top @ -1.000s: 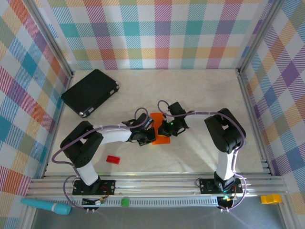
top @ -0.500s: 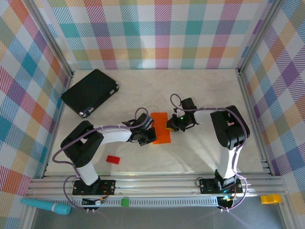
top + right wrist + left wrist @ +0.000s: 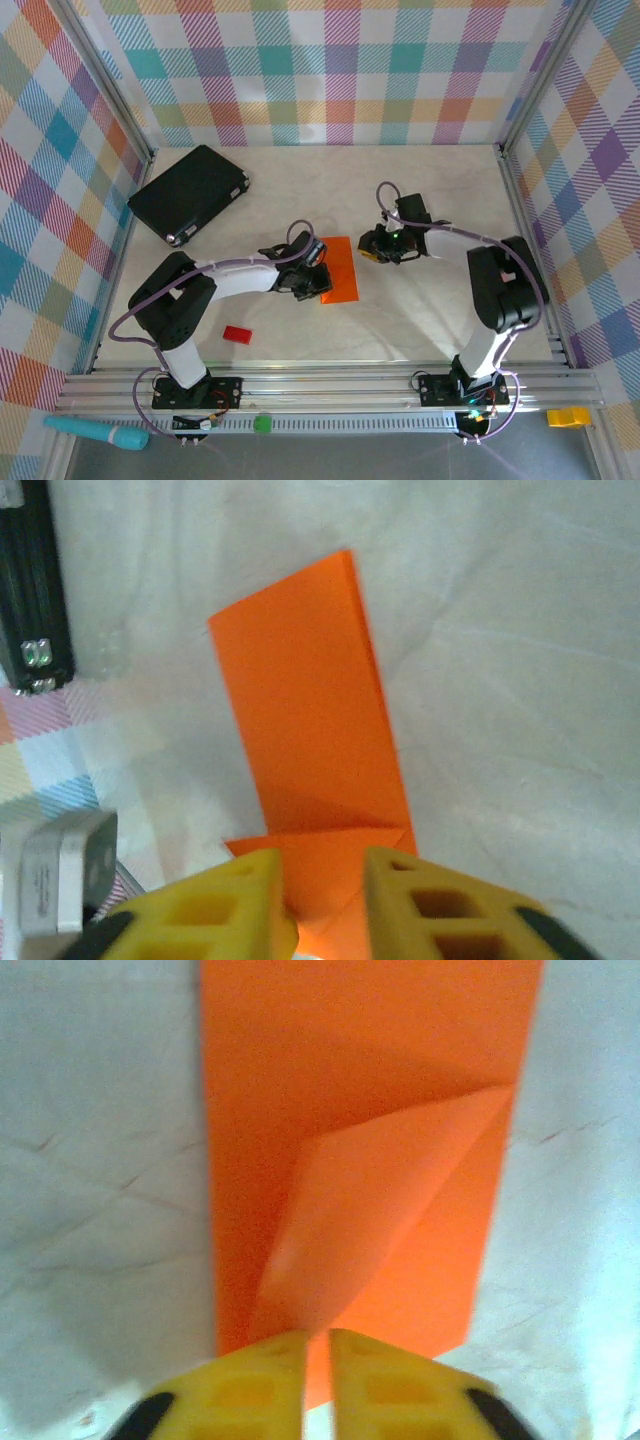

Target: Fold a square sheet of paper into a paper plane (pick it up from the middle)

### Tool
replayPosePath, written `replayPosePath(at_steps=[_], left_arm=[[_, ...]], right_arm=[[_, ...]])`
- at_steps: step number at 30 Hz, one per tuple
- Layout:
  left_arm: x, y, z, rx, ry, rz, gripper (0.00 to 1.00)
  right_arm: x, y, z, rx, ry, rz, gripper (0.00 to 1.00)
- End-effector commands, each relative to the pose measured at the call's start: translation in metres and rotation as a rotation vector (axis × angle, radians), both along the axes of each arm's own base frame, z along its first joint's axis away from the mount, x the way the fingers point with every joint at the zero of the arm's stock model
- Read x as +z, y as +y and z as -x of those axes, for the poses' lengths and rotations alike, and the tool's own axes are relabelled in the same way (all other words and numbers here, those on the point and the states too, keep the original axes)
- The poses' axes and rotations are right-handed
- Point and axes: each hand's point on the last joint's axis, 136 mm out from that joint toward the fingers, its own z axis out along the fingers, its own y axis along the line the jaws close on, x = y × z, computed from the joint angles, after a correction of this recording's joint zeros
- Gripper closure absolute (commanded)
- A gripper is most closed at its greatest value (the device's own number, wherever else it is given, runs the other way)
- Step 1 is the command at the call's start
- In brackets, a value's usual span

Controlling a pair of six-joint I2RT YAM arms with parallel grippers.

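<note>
Though slightly parted, left jaws rest at the paper [image 3: 360, 1160].

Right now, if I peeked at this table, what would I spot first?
The bright orange paper in the middle of the pale table pops out first: it is folded into a long strip with one corner turned in. The left gripper is at its left edge, and the right gripper is just off to its right. A black flat case lies in the far left corner.
</note>
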Motion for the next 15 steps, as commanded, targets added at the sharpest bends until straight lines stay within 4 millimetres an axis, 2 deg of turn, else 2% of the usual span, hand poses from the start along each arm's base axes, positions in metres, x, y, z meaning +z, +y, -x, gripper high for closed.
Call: replayPosePath(at_steps=[1,3,6,11,15], left_arm=[[0.037,-0.009,-0.025,0.053,-0.114,0.078,0.77],[0.045,-0.014,-0.032,0.082,-0.154,0.135,0.69],[0.048,-0.017,-0.037,0.095,-0.176,0.195,0.63],[0.037,-0.017,-0.040,0.088,-0.176,0.223,0.61],[0.025,-0.005,-0.049,0.108,-0.184,0.198,0.62]], right_arm=[[0.000,-0.004,0.019,-0.017,0.036,0.001,0.59],[-0.001,-0.006,0.028,-0.015,0.044,0.011,0.51],[0.000,-0.002,0.039,0.002,0.046,0.012,0.44],[-0.003,0.010,0.050,0.030,0.045,0.009,0.43],[-0.008,0.017,0.051,0.033,0.049,-0.007,0.44]])
